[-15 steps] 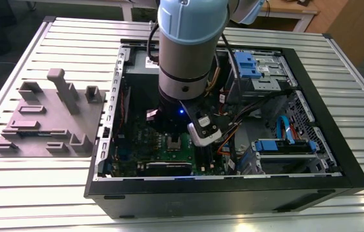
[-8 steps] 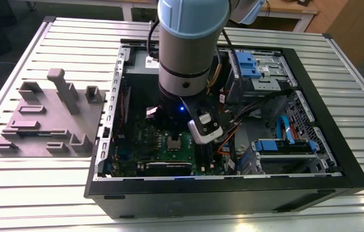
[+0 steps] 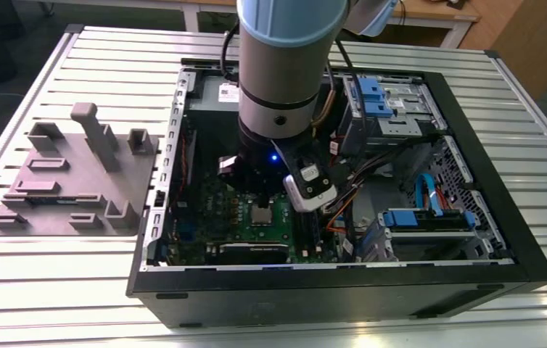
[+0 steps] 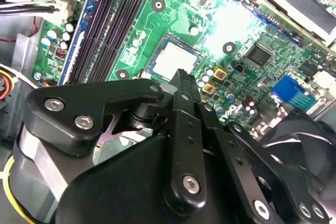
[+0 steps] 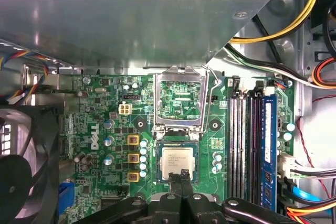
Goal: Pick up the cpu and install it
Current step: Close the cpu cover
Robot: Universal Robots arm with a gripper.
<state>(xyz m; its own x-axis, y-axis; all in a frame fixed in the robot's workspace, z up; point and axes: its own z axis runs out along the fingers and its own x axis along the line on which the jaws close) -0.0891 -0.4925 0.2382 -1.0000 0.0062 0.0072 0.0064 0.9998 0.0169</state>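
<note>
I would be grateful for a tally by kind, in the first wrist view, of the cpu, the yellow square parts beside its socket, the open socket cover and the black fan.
cpu: 1
yellow square parts: 3
open socket cover: 1
black fan: 1
Total: 6

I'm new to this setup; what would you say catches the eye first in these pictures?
Probably the grey robot arm reaching down into the open black computer case on the slatted table, in the exterior view. In the first wrist view the bright green motherboard stands out, with the cpu lying in its socket beside the flipped-open socket frame and the shut gripper at the chip's edge.
</note>
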